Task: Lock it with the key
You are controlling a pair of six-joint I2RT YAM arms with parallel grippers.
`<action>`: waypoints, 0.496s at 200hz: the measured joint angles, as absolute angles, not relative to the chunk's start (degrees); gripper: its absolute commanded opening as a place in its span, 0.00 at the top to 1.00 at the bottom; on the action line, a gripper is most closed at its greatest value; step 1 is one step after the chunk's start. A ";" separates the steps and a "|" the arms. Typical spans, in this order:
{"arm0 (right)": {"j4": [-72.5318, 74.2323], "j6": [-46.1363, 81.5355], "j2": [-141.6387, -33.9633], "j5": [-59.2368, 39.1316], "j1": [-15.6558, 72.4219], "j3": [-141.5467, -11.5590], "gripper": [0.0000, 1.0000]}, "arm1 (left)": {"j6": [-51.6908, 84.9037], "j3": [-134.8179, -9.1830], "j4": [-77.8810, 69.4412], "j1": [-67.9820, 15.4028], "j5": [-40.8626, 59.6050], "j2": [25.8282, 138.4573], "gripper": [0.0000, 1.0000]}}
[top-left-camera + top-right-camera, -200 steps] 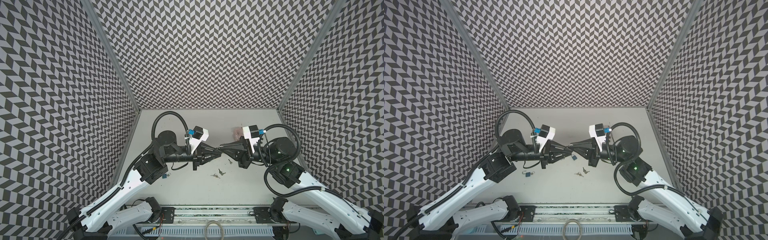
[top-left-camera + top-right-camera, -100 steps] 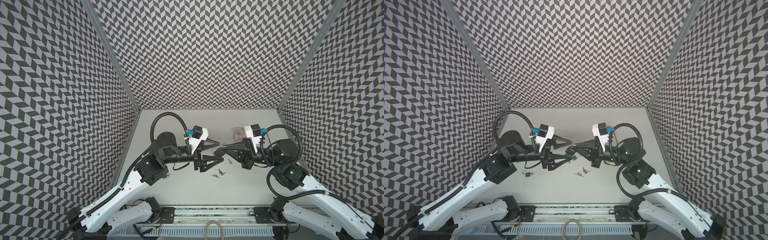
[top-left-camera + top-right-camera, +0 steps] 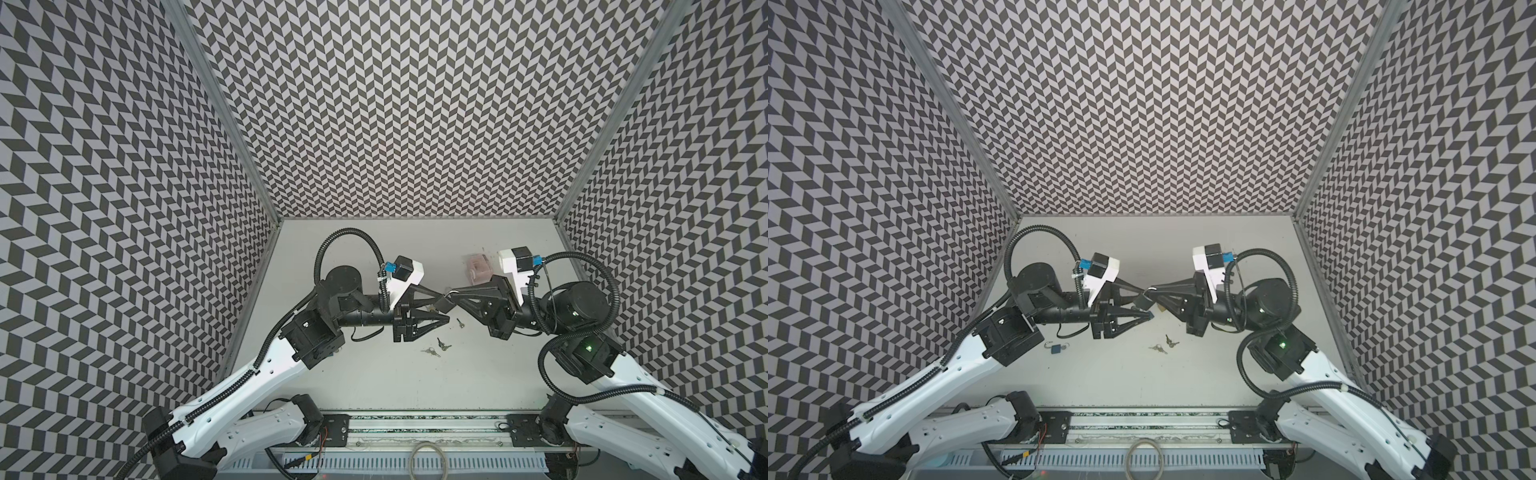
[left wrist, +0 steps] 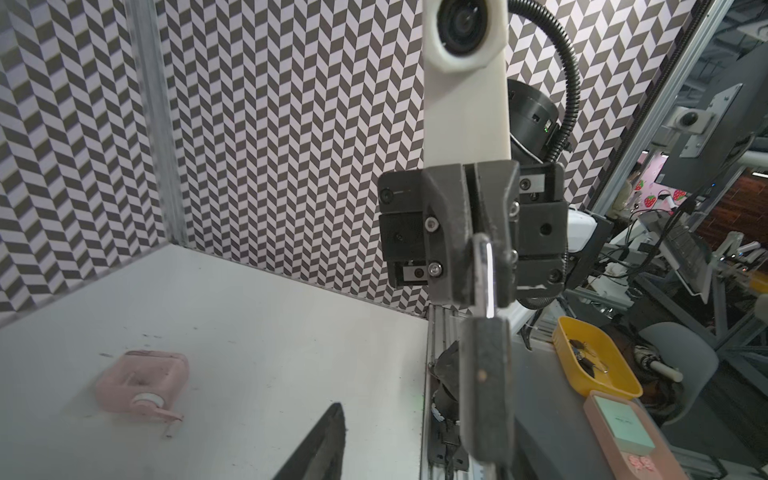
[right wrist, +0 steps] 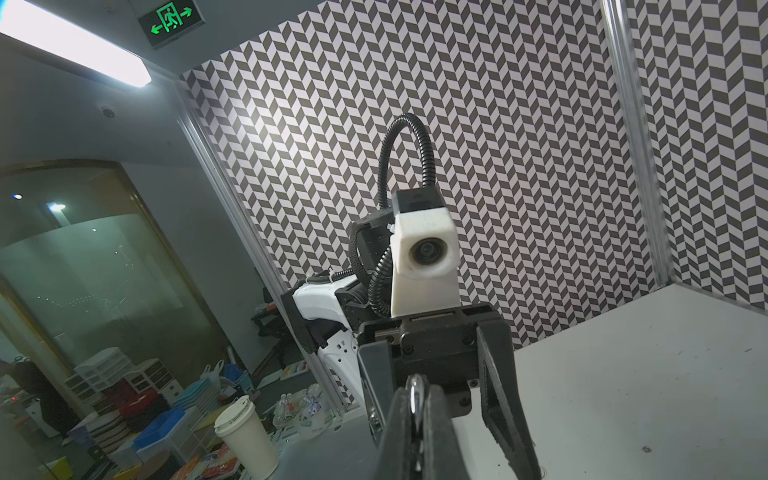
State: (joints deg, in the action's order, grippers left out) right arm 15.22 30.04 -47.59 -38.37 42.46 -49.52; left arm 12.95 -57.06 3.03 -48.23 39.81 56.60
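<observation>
Pinches the silver shackle (image 4: 484, 266) of a black padlock (image 4: 484, 395) in the right pincer (image 3: 450, 294), pressed together on the metal, with the body hanging below the tips. Holds the left pincer (image 3: 445, 308) spread, tips to either side of that body and facing the right pincer head-on; cannot tell contact with it from any view.

Shows in both top views only a dark lump at the meeting of the two pincers. Gives the detail in the left wrist view: shackle clamped edge-on, body upright beneath it, one left finger (image 4: 322, 440) well off to its side. Catches in the right wrist view the shackle (image 5: 415, 395) between the right pincer's tips and, beyond, both left fingers (image 5: 496, 374) wide apart, but not the body.

Leaves the keys (image 3: 432, 352) flat on the tabletop (image 3: 374, 395), below the left pincer and a little toward the robot's base, with one more key (image 3: 460, 322) below the right pincer.

Reveals a pink boxy gadget lying on the tabletop beyond the right pincer, clearest in the left wrist view. Shows a blue padlock (image 3: 1056, 348) well behind the left pincer, beside the left arm, in a top view.
</observation>
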 measured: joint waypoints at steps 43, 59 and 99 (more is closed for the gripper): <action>14.94 29.95 -47.59 -38.09 42.44 -49.52 1.00 | 12.99 -56.58 3.22 -48.25 39.92 55.35 0.84; 14.55 29.61 -47.57 -37.58 42.44 -49.54 1.00 | 12.64 -56.58 3.64 -48.25 39.77 54.83 1.00; 11.00 27.73 -46.48 -35.03 42.28 -49.56 1.00 | 11.88 -55.35 5.06 -48.31 37.85 53.43 1.00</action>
